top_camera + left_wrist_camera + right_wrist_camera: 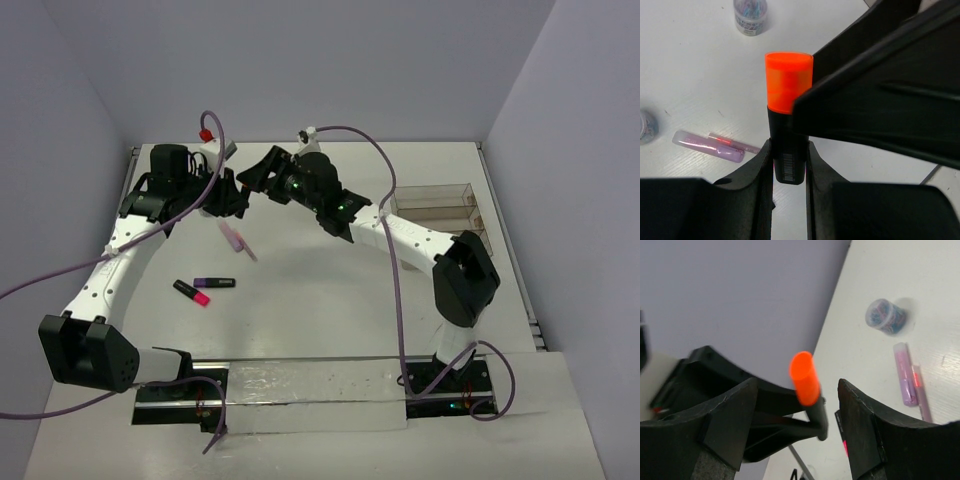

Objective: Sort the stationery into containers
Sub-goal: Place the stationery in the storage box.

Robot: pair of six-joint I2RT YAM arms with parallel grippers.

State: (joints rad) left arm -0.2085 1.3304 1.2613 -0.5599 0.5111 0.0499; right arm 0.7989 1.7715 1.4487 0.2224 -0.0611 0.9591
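Because the black marker (788, 107) is held up off the counter (330, 290) between the two arms, everything here is best placed from it. On its left, the left gripper (789, 162) is clamped narrowly on the black barrel beside the barcode. The marker stands roughly upright with its orange cap at the top, so its long axis runs crosswise to the left gripper's fingers. Below the marker, down on the counter, two pale pink pens (707, 145) lie side by side, well clear of it.

At the marker's cap end, the right gripper (796, 390) stands with its jaws apart. One finger is on each side of the orange cap with a clear gap on both, and the gripper holds nothing. In the right wrist view the cap leans slightly across that gap rather than sitting square to the fingers. I cannot tell how deep between them it reaches.

Well to the right of the marker is the tray (430, 188), and the right arm is much the nearer to it. I read this as a hand-over. The right gripper need only shut across the cap, crosswise to the long axis, before the left lets go. The risk I see is a grip on the cap's very end, from which the marker could pivot or slip.
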